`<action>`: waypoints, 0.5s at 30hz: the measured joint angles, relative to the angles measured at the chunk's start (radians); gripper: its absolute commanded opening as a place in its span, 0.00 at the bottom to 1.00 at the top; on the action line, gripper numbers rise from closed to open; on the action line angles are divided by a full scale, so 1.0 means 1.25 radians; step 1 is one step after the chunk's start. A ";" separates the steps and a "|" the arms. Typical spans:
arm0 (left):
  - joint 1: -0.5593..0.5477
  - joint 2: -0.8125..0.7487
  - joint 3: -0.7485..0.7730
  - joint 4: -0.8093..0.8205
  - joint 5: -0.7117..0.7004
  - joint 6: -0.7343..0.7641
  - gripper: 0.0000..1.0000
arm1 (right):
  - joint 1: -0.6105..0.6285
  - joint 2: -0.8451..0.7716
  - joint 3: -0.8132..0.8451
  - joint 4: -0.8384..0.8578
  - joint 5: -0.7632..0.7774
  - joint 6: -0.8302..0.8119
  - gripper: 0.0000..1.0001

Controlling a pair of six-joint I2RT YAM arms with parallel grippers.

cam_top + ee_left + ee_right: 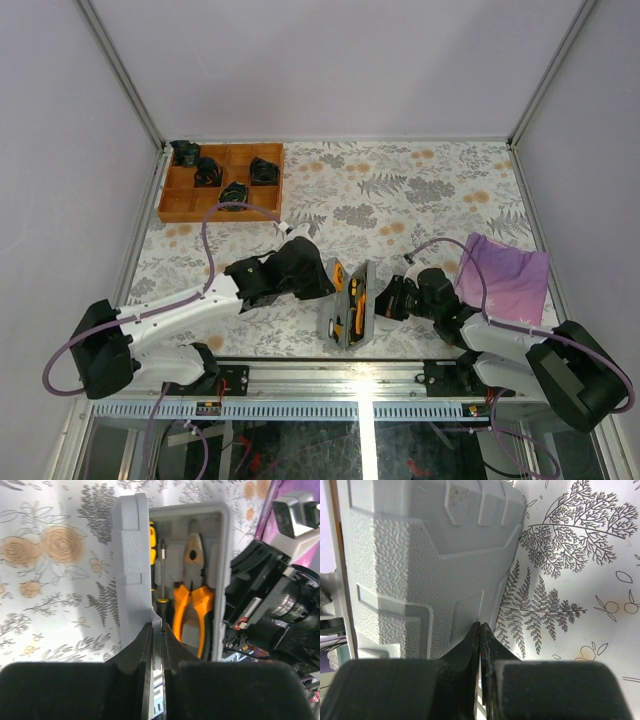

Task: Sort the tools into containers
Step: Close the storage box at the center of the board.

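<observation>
The grey case (332,322) stands partly open in a V near the table's front edge. My left gripper (322,283) is shut on the thin edge of its left half; in the left wrist view the gripper (157,626) pinches that grey rim (131,555). Inside lie the orange-handled pliers (192,597) and the slim screwdriver (161,572). My right gripper (384,299) rests against the other half from outside; in the right wrist view the gripper (480,625) is shut on nothing, its tips against the textured shell (420,555). The tape measure and key are not visible.
An orange wooden compartment tray (175,205) holding several black items stands at the back left. A purple cloth (505,275) lies behind the right arm. The metal rail (350,378) marks the near table edge.
</observation>
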 measured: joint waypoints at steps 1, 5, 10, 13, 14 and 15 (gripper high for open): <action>-0.006 0.010 0.011 0.002 0.001 -0.003 0.00 | 0.000 0.001 0.000 0.001 0.000 0.000 0.00; -0.034 0.050 0.045 0.020 0.000 -0.018 0.00 | 0.000 0.011 0.000 0.015 -0.001 0.002 0.00; -0.077 0.126 0.104 0.045 -0.006 -0.038 0.00 | 0.001 0.037 0.001 0.051 -0.013 0.009 0.00; -0.108 0.181 0.141 0.057 -0.010 -0.042 0.00 | 0.001 0.051 0.001 0.069 -0.020 0.015 0.00; -0.118 0.200 0.154 0.060 -0.010 -0.045 0.00 | 0.001 0.055 0.001 0.069 -0.020 0.016 0.00; -0.128 0.219 0.167 0.063 -0.011 -0.046 0.00 | 0.001 0.059 0.001 0.068 -0.020 0.018 0.00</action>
